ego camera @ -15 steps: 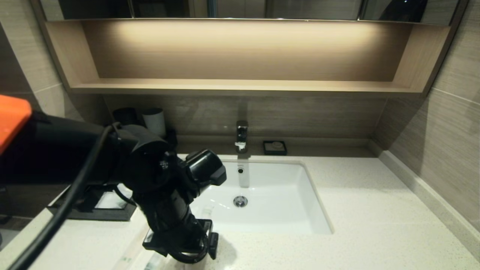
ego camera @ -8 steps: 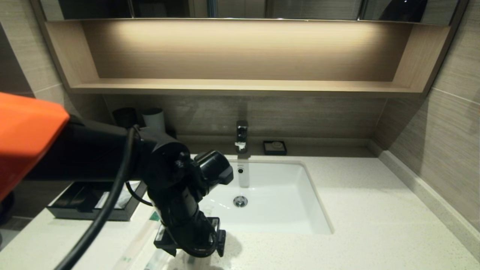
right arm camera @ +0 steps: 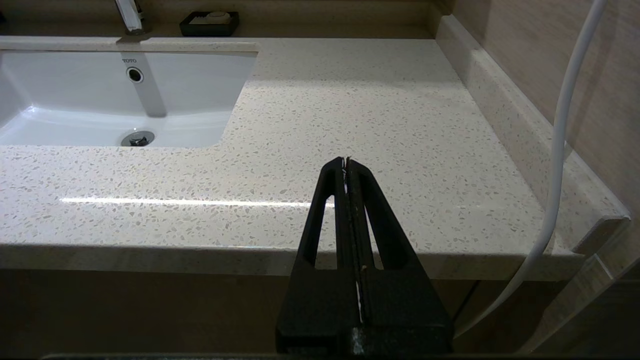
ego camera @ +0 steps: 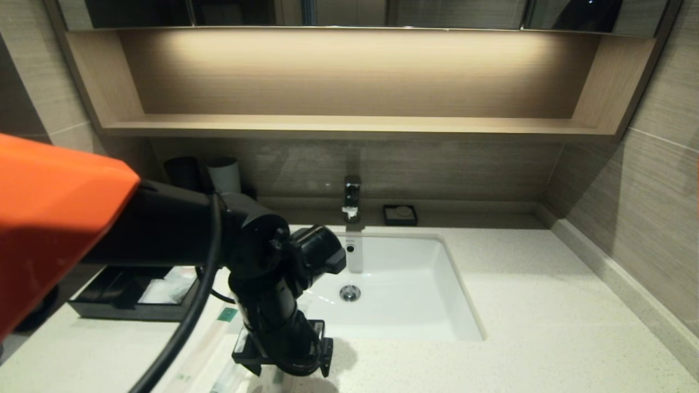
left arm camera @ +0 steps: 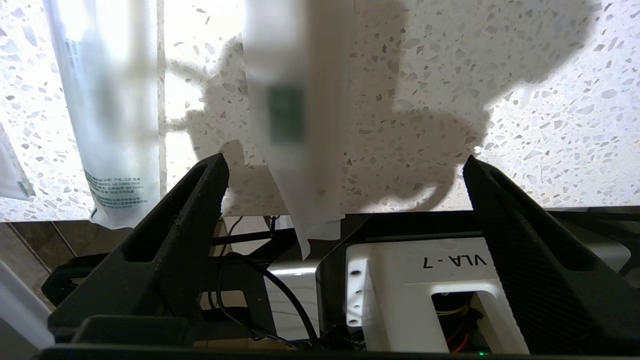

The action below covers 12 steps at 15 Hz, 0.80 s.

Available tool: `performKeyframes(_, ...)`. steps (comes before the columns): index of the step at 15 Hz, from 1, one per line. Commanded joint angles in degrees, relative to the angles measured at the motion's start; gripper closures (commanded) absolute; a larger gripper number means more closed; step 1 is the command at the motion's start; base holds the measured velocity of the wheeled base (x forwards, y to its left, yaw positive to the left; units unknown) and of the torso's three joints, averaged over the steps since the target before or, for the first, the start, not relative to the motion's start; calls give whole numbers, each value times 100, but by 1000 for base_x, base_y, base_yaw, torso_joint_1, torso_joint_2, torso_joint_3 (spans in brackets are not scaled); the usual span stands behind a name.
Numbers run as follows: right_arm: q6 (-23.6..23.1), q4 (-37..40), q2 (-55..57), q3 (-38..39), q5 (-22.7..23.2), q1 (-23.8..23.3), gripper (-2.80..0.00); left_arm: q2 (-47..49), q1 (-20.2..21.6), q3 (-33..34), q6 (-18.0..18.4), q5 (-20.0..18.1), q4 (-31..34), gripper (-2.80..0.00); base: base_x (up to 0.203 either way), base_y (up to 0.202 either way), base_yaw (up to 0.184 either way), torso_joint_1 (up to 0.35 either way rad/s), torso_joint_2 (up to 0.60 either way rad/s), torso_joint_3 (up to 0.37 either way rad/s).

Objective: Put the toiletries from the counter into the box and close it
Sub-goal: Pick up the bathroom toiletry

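Note:
My left gripper (ego camera: pixel 281 363) hangs over the counter (ego camera: pixel 546 305) at its front left, fingers pointing down. In the left wrist view the left gripper (left arm camera: pixel 344 160) is wide open. A whitish wrapped toiletry (left arm camera: pixel 295 115) with a green label lies between the fingers, touching neither, its end over the counter's front edge. A second wrapper (left arm camera: pixel 110 125) lies beside it and a third (left arm camera: pixel 10 175) shows at the picture's edge. In the head view, wrappers (ego camera: pixel 218 327) lie beside the wrist. The black box (ego camera: pixel 131 312) stands open at the left with whitish wrapping inside. My right gripper (right arm camera: pixel 346 161) is shut and empty.
The white sink (ego camera: pixel 393 284) is right of my left arm, with a faucet (ego camera: pixel 352 199) and a small black soap dish (ego camera: pixel 400 214) behind it. A black cup (ego camera: pixel 183 172) and a white cup (ego camera: pixel 224 174) stand at the back left. My right gripper is parked before the counter's front right edge.
My left arm has moved slightly right and down above the wrappers at the counter's front. More of the open box shows now. The right arm has not moved.

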Motion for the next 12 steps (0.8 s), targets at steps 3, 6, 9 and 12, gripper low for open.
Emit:
performKeyframes(3, -1, -2, 0, 3, 1, 1, 0, 80, 1, 19, -19, -18, -25, -280, 0, 0, 0, 0, 0, 0)
performKeyframes(6, -1, 1, -5, 9, 1, 1, 0, 47, 10, 18, -10, -192, -27, -280, 0, 0, 0, 0, 0, 0)
performKeyframes(9, -1, 0, 0, 0, 1, 1, 0, 73, 10, 18, -9, -186, -27, -280, 0, 0, 0, 0, 0, 0)
performKeyframes(12, -1, -7, 0, 1, 1, 1, 0, 82, 16, 9, -7, -185, -27, -280, 0, 0, 0, 0, 0, 0)
